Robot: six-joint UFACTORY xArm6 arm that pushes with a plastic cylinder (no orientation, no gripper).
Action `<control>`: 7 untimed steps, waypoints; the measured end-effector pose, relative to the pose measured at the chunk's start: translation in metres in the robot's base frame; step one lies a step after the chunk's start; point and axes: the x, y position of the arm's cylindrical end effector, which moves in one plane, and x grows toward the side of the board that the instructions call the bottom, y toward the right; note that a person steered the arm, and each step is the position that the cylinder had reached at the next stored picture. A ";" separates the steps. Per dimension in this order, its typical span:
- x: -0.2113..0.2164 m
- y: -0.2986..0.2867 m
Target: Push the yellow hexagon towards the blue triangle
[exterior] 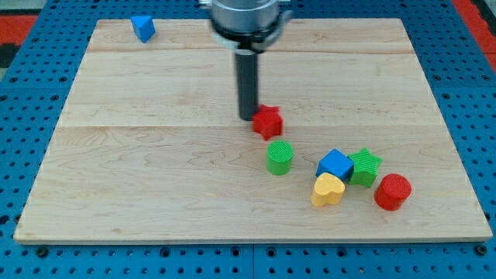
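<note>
The yellow block (327,190), heart-like in outline, lies at the view's lower right, touching a blue cube (335,164) just above it. The blue triangle (142,28) sits far off at the view's top left corner of the wooden board (155,155). My tip (247,118) stands near the board's middle, right beside the left side of a red star (268,121). The tip is well above and to the left of the yellow block, with a green cylinder (280,157) between them.
A green star (364,167) touches the blue cube's right side. A red cylinder (392,191) lies at the lower right of that cluster. The board rests on a blue perforated table (31,116).
</note>
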 end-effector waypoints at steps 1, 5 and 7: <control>0.022 0.053; -0.191 0.117; -0.231 0.096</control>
